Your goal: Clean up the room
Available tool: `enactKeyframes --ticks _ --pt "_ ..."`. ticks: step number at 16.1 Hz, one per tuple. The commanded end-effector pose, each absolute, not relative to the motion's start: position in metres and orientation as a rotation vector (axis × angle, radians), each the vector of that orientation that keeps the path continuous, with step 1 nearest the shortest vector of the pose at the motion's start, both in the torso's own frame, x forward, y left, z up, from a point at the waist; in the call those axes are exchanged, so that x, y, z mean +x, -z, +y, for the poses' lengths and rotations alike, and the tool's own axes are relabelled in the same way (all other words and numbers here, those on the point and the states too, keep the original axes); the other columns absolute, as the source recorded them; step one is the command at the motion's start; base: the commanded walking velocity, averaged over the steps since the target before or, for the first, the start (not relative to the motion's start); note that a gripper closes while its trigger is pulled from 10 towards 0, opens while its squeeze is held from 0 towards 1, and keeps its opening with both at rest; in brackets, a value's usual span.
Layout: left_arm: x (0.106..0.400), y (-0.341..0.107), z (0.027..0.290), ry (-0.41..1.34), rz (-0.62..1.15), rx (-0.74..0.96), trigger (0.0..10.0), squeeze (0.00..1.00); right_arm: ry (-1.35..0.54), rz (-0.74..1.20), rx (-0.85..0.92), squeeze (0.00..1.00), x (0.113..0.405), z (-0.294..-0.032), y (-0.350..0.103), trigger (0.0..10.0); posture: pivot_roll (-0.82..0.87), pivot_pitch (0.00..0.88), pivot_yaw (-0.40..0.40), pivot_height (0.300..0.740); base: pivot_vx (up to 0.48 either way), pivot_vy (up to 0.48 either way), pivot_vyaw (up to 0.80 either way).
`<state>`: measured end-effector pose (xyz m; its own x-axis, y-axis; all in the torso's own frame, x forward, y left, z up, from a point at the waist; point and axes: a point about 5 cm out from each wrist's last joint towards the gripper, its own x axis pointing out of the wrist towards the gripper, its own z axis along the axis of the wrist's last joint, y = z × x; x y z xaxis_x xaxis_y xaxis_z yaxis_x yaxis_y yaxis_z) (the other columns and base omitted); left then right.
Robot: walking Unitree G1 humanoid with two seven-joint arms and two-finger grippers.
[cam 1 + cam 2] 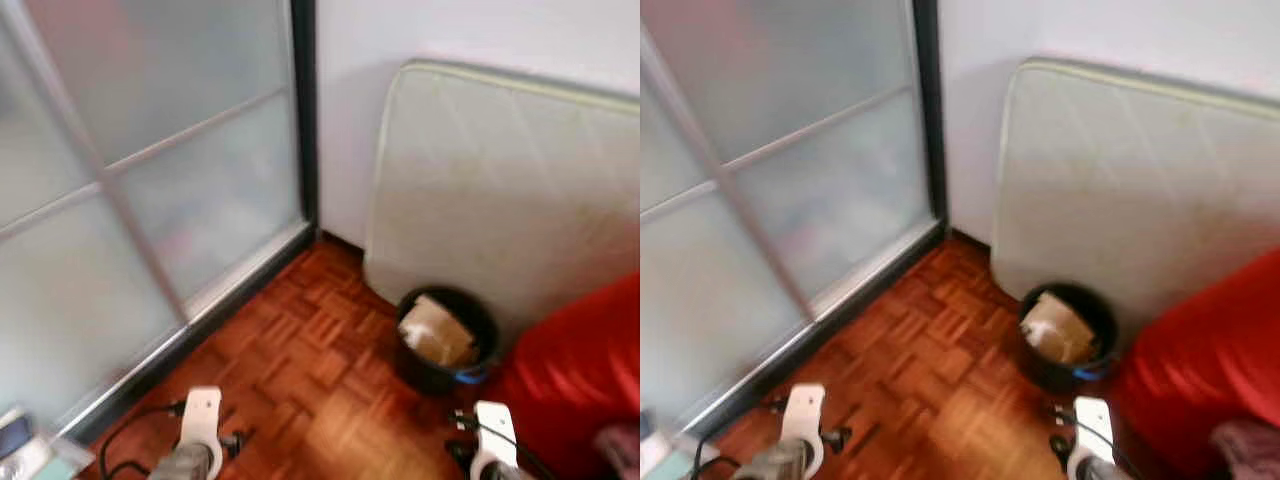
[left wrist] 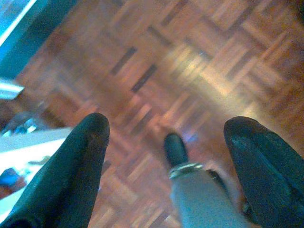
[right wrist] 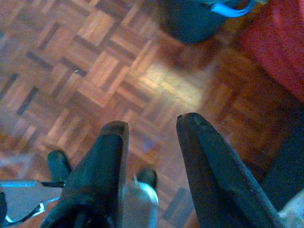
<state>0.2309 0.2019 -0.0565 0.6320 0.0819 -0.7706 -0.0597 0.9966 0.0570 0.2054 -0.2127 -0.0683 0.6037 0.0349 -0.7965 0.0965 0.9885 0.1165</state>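
Bin stands near right claw, apart.

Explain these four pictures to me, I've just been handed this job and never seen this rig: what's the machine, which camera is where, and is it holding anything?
This is a walking humanoid robot with two arms, each ending in a gripper of two long black fingers. The two wide pictures come from a stereo camera on its head, looking forward and down. They show a parquet floor, a frosted sliding door on the left, a mattress leaning against the wall, a black bin with crumpled paper or cardboard inside, and something red, perhaps a sofa, on the right. The white parts at the bottom edge are the robot's arms.

The other two pictures come from the wrists, looking along the fingers. The left gripper is open above bare floor and holds nothing. The right gripper is also open and empty, with the bin ahead of it.
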Motion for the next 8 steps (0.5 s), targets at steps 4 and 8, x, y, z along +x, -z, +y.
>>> enactKeyframes --ticks 4,8 --pt "0.2264 0.0603 0.1974 -0.073 0.907 0.021 10.0 0.00 0.049 0.947 0.147 0.00 0.1999 -0.2173 0.0706 10.0 -0.02 0.050 0.020 0.740 0.000 0.000 -0.78" --pt "0.2258 0.0607 0.1976 -0.073 0.906 0.023 10.0 0.00 0.047 0.953 0.145 0.00 0.1988 -0.2171 0.0712 10.0 -0.02 0.039 0.021 0.740 0.000 0.000 -0.78"
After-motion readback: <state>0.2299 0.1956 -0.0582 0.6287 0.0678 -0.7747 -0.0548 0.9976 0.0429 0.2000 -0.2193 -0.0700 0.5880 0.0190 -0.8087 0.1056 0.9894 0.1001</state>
